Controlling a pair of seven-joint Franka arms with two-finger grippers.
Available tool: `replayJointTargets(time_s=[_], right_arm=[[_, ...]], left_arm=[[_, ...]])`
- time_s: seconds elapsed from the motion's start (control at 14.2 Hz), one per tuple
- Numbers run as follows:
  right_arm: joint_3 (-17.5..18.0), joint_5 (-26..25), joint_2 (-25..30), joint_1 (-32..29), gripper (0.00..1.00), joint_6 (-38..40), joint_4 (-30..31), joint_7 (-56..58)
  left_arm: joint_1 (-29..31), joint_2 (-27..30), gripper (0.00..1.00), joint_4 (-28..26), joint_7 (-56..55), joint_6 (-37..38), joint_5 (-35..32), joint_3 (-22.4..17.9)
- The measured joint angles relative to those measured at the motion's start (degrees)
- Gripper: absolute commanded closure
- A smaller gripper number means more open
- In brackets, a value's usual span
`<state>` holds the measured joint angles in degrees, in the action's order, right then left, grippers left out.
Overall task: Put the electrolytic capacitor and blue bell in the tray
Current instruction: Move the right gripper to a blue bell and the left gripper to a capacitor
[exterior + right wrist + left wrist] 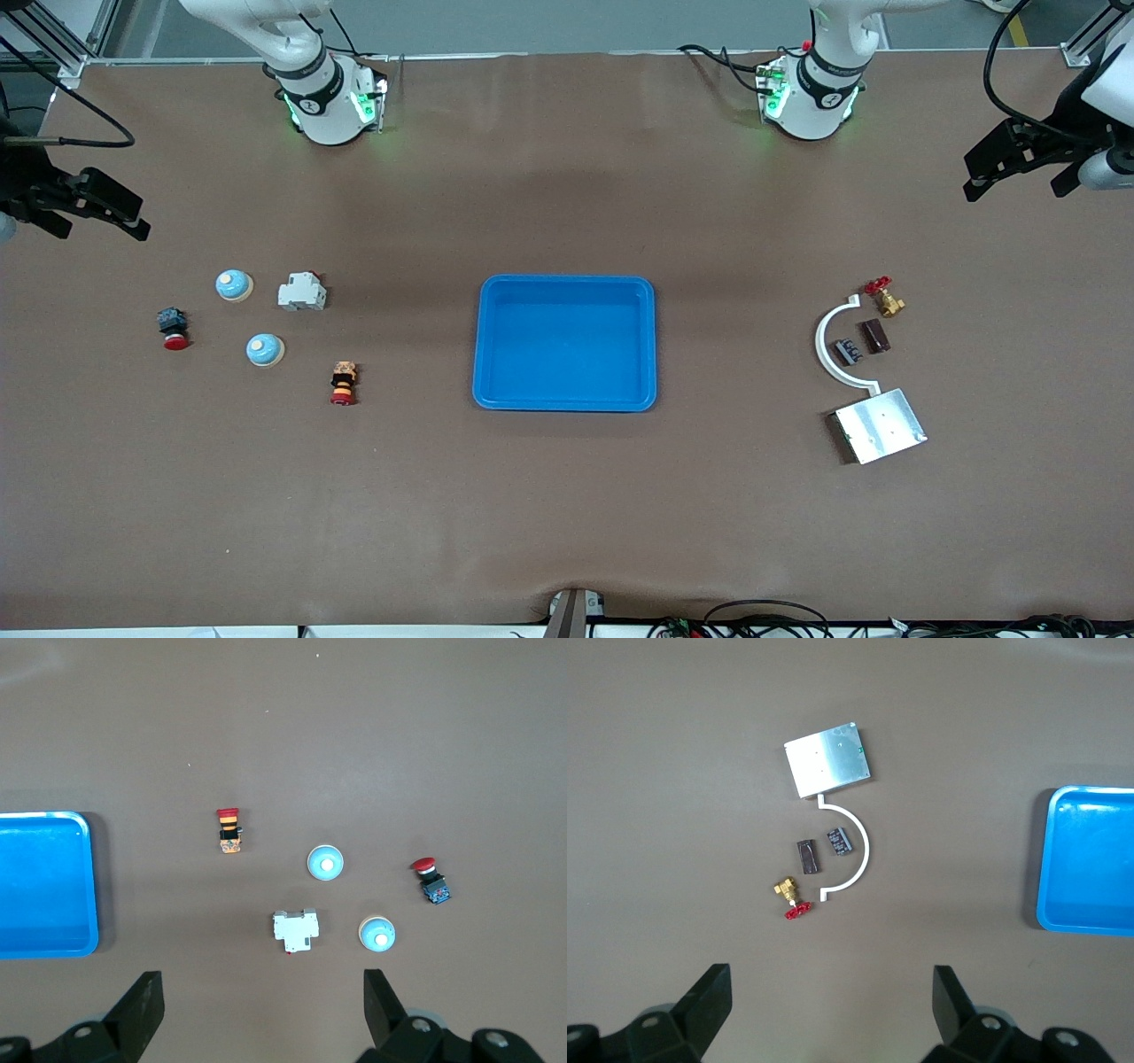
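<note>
At the middle of the table I have the tray [567, 343], bright blue and with nothing in it, and I place everything else from it.

Toward the right arm's end of the table from the tray lie two blue bells. One blue bell [265, 350] sits about level with the tray's middle; the other bell [234, 284] lies farther from the front camera, level with the tray's rim nearest the robots. Just beside that second bell, on the tray's side of it, is a white breaker-like block [302, 292]. A red-capped button with orange and black bands [343, 383] lies closest to the tray in this group and nearest the camera. A second red button with a dark body [174, 328] lies farthest from the tray.

Toward the left arm's end of the table from the tray, a white curved bracket [833, 346] arcs around two small dark parts: a black ribbed component [850, 352] inside the curve and a dark brown block [876, 335] just beside it. I cannot say which of these, if either, is the capacitor. A brass valve with a red handle [884, 297] lies at the bracket's end nearer the robots, and a silver metal plate [879, 426] touches the end nearer the camera.

The left gripper [831, 992] hangs above this cluster, jaws released and spread wide, holding nothing. The right gripper [264, 992] hangs above the bell group, likewise released and empty.
</note>
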<state>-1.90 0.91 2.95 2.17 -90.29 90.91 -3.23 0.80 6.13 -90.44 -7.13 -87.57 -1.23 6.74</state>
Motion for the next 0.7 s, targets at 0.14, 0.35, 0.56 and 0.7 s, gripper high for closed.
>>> replayJointTargets(time_s=[0.14, 0.35, 0.56, 0.7], right_arm=[[0.0, 0.0, 0.0, 0.0, 0.00, 0.0, 0.0, 0.0], [-0.1, 0.0, 0.0, 0.0, 0.00, 0.0, 0.0, 0.0], [-0.1, 0.0, 0.0, 0.0, 0.00, 0.0, 0.1, 0.0], [-0.2, 0.0, 0.0, 0.0, 0.00, 0.0, 0.2, 0.0]], left_arm=[[0.0, -0.1, 0.00, 0.0, 0.0, 0.0, 0.0, 0.0], [0.0, -1.7, 0.00, 1.4, 0.0, 0.0, 0.0, -0.1], [0.2, -6.5, 0.00, 2.8, -0.3, 0.0, 0.0, -0.3], [1.4, -10.6, 0.00, 2.9, -0.8, -0.1, 0.0, -0.4]])
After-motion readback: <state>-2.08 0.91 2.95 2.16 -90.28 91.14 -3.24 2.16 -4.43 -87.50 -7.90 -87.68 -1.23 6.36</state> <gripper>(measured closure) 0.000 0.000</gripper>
